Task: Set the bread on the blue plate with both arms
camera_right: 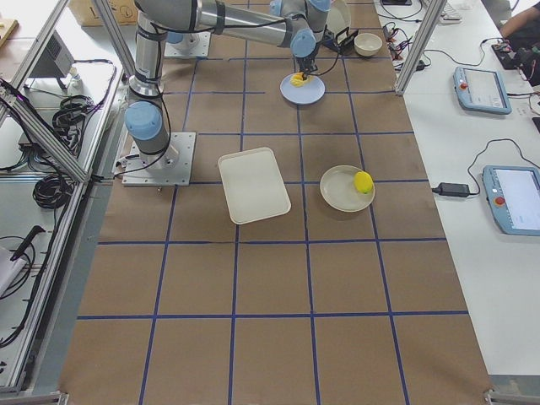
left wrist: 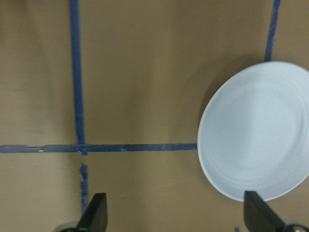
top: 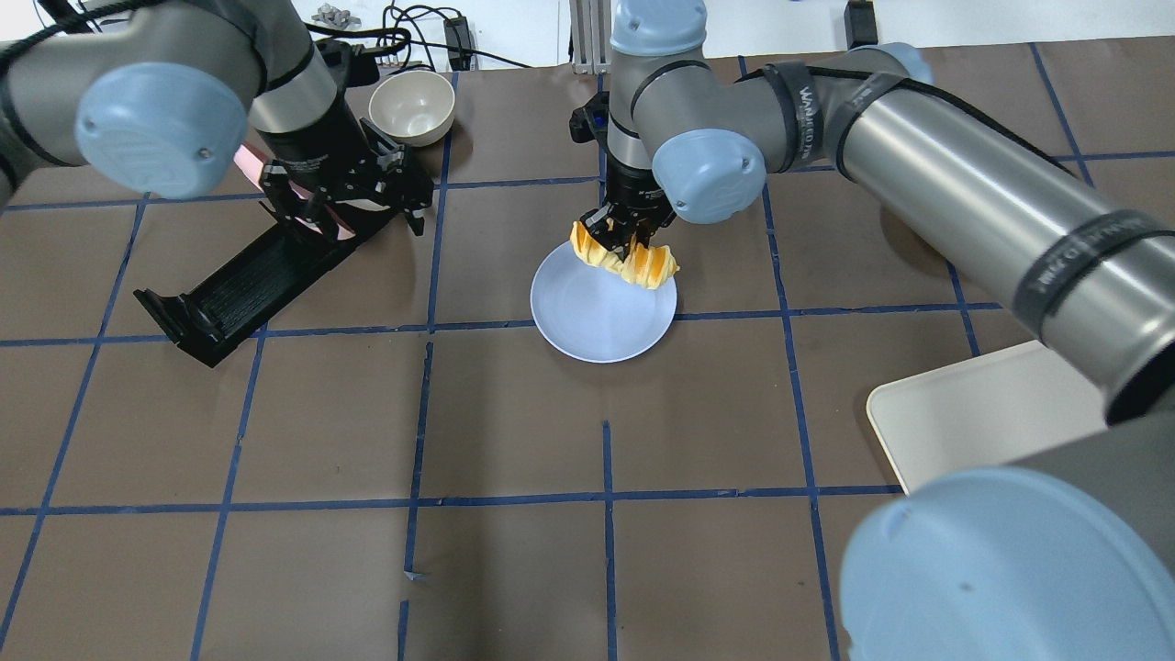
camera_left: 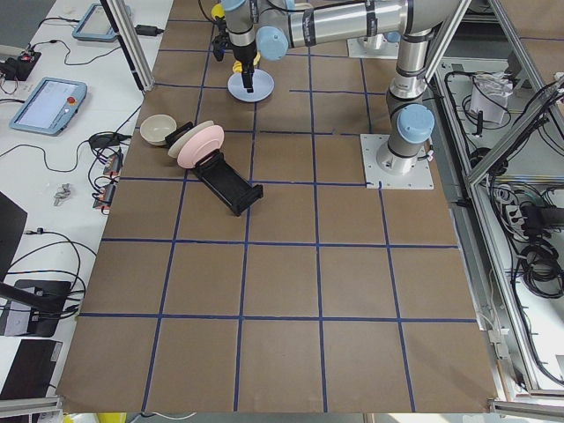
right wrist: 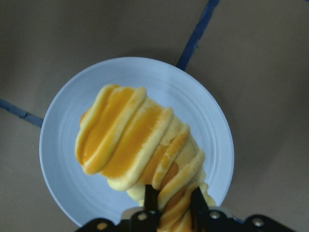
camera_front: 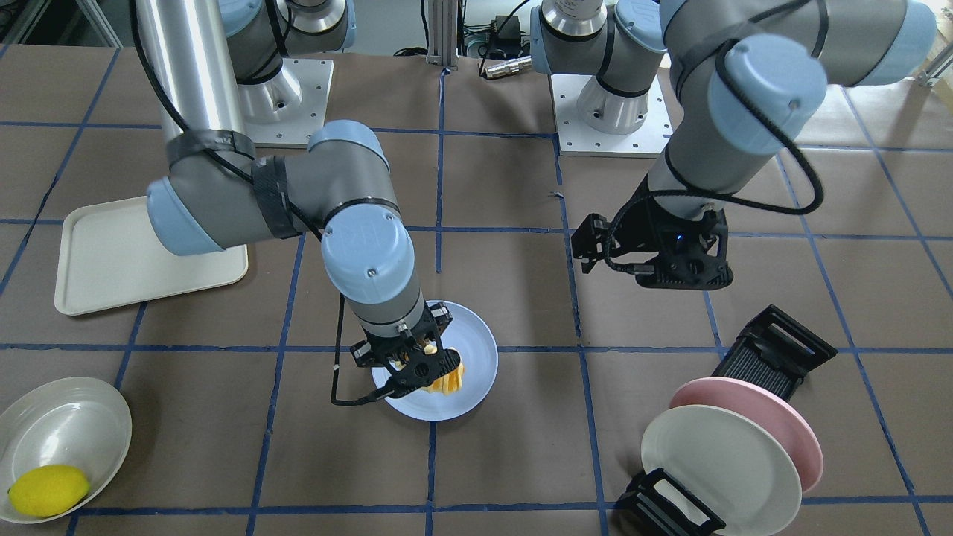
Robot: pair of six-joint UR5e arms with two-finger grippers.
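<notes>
We log right fingers pinching one end of the ridged golden-orange bread roll, its length over the round pale-blue plate; left fingers spread, well apart.

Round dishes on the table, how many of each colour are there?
Blue: 1, the blue plate
Pink: 1, the pink plate
Cream-white: 3, the white plate in the black rack, the dish holding the lemon, the small bowl
Total: 5

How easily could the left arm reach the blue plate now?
Probably yes: the left gripper hangs open near the blue plate, bare table between; the right gripper holding the bread covers one side only.
</notes>
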